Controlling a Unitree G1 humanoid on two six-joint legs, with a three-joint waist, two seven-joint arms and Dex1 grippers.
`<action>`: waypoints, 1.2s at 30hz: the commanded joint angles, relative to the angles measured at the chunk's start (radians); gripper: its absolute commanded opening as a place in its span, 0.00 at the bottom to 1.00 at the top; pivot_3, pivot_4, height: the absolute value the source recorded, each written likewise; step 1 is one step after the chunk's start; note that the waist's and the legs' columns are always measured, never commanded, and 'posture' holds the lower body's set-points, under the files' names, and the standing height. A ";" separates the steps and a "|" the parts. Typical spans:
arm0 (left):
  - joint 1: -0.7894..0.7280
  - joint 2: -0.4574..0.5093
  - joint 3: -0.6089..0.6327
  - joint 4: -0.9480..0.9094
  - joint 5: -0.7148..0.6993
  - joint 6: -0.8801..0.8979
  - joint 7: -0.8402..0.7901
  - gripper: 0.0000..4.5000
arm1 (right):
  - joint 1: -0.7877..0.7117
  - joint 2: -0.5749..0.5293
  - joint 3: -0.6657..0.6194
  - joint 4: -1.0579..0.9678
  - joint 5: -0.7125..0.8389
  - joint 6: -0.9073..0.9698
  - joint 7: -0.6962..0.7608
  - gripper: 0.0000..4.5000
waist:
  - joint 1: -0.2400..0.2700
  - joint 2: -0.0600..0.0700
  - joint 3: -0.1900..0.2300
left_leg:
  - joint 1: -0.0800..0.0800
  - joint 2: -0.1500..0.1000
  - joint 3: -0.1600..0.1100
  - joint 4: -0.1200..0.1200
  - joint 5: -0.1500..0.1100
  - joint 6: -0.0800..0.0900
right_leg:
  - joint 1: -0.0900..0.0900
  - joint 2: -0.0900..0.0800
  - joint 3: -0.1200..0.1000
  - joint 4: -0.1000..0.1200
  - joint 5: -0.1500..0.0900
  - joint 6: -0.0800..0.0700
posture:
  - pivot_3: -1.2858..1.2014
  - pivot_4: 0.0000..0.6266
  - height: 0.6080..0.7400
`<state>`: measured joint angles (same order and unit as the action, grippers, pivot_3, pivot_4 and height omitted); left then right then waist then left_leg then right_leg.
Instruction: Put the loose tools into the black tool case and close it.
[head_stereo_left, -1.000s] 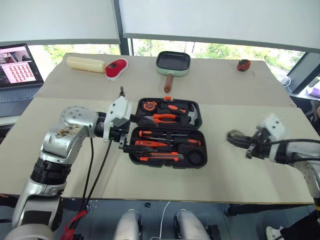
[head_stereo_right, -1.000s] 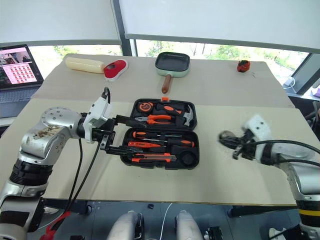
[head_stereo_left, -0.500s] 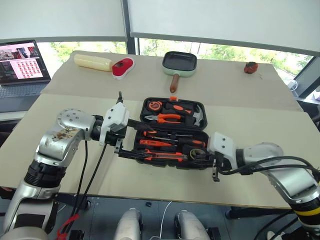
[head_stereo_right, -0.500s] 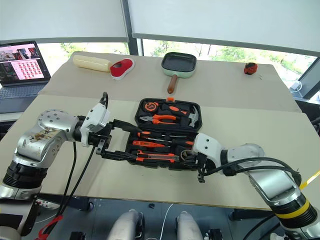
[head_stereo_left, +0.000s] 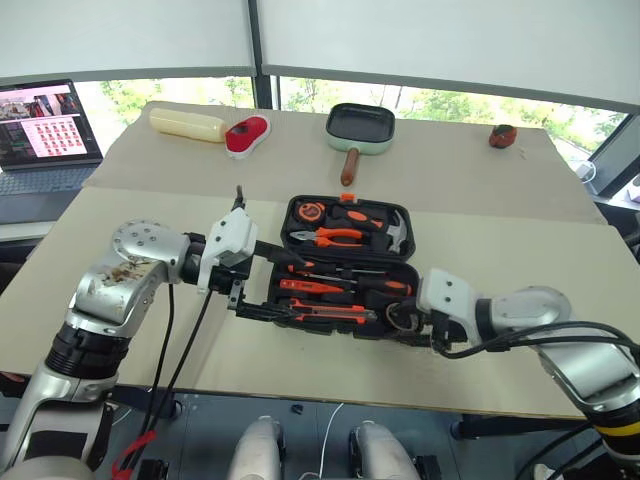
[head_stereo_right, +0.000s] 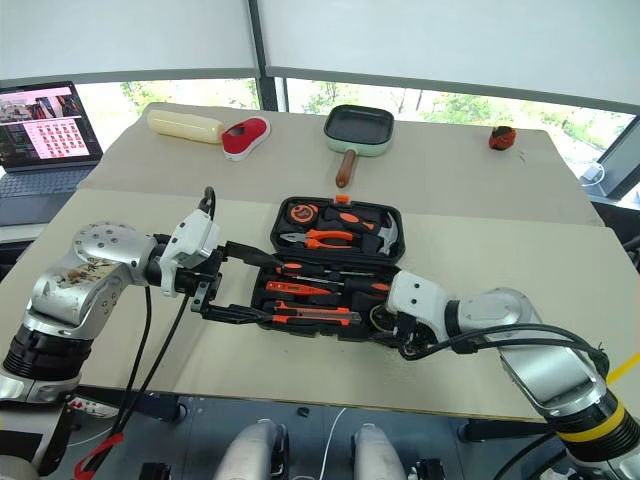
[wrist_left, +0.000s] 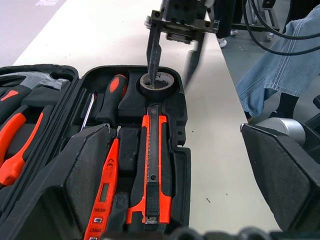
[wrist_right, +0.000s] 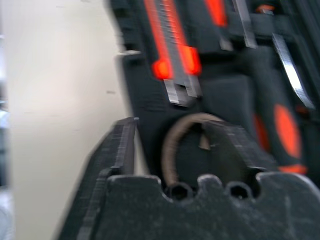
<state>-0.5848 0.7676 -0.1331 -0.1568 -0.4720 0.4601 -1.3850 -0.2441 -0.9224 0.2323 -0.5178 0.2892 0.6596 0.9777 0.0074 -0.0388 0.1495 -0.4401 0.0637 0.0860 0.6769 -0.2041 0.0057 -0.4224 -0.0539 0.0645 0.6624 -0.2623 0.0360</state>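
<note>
Black moulded tool case (head_stereo_left: 345, 265) lies open; both grippers' fingers spread, right straddling round tape roll (wrist_left: 156, 83).

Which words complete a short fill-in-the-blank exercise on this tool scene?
1. The case lies ____ on the table.
2. The tape roll sits in a recess at the case's corner nearest the ____ claw.
3. The left claw is ____.
4. Beyond the case stands a green ____.

Missing words: open; right; open; pan
</note>
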 joint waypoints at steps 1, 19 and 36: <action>-0.034 -0.006 0.017 0.004 0.000 -0.025 0.003 1.00 | 0.001 -0.016 -0.057 -0.084 0.066 0.040 0.024 0.90 | 0.000 0.000 0.000 | 0.000 0.000 0.000 0.000 0.000 0.000 | 0.000 0.000 0.000 0.000 0.000 0.000 | 0.52 0.24 1.00; -0.006 -0.037 0.055 0.529 0.284 -0.291 0.283 0.54 | -0.136 0.074 -0.294 0.518 0.019 -0.033 -0.158 0.56 | -0.001 0.000 0.000 | 0.000 0.000 0.001 0.000 0.000 0.000 | 0.000 0.000 0.000 0.000 0.000 0.000 | 0.52 0.24 1.00; 0.017 -0.141 -0.037 0.387 0.303 -0.222 0.181 0.00 | -0.186 0.088 -0.068 0.487 -0.081 -0.143 0.063 0.00 | 0.002 0.000 0.000 | -0.001 -0.001 0.002 -0.001 0.000 0.000 | -0.001 -0.001 0.000 0.000 0.000 0.000 | 0.52 0.24 1.00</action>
<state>-0.5752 0.6242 -0.1598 0.3060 -0.1278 0.2291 -1.1570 -0.4421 -0.8284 0.1763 0.0631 0.1713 0.5075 1.0007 0.0095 -0.0390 0.1497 -0.4410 0.0634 0.0877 0.6762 -0.2044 0.0060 -0.4233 -0.0544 0.0648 0.6627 -0.2619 0.0359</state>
